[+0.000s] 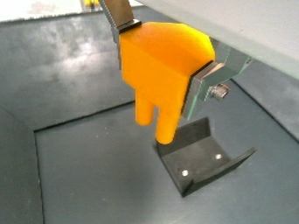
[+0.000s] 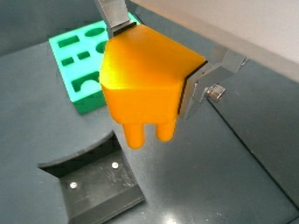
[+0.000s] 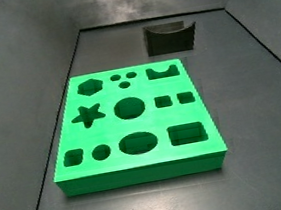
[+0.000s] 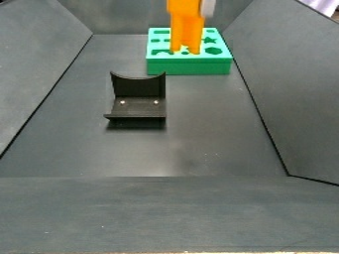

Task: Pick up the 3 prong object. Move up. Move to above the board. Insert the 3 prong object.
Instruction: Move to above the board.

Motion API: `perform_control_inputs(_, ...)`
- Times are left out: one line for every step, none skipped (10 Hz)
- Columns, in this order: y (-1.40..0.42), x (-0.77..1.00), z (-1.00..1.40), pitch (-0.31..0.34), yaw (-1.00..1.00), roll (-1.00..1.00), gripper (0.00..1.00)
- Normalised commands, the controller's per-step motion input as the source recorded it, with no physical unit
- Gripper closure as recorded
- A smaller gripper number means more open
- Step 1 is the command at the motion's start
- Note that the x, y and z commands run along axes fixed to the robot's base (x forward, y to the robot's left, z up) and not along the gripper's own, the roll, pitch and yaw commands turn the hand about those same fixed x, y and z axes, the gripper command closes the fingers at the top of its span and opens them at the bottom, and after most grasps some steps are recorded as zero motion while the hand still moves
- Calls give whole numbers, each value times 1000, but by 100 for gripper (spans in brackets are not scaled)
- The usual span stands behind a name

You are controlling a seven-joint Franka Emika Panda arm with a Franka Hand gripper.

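The 3 prong object [image 2: 146, 87] hangs in the hand [image 2: 158, 57], lifted clear of the tabletop [image 4: 199, 129]; silver fingers [image 1: 214, 77] clamp its broad upper body, prongs pointing down. It looks like light, rigid, smooth plastic, so a grip high on the flat sides seems right. Below stands the fixture [image 4: 134, 97]; beyond, toward the far edge, the board [image 4: 185, 55].

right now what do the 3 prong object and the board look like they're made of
The 3 prong object, held in the gripper above the floor, looks like smooth orange plastic: uniform colour, soft sheen. The board looks like matte green plastic or foam with clean-cut holes; which one is unclear.
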Motion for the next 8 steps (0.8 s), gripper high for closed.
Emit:
perform_control_inputs(-30,110,943,90,14,-34,100)
perform_control_inputs(-24,79,771,90,15,-26,100)
perform_control_inputs(-16,41,545,91,17,-17,100)
perform_control_inputs(-13,24,377,90,18,-9,100)
perform_control_inputs(-1000,-31,180,124,1000,12,100)
perform_control_inputs(-1000,-27,152,121,1000,20,100)
perform_control_inputs(-1000,-33,164,122,1000,19,100)
perform_control_inputs(-1000,-33,170,122,1000,12,100)
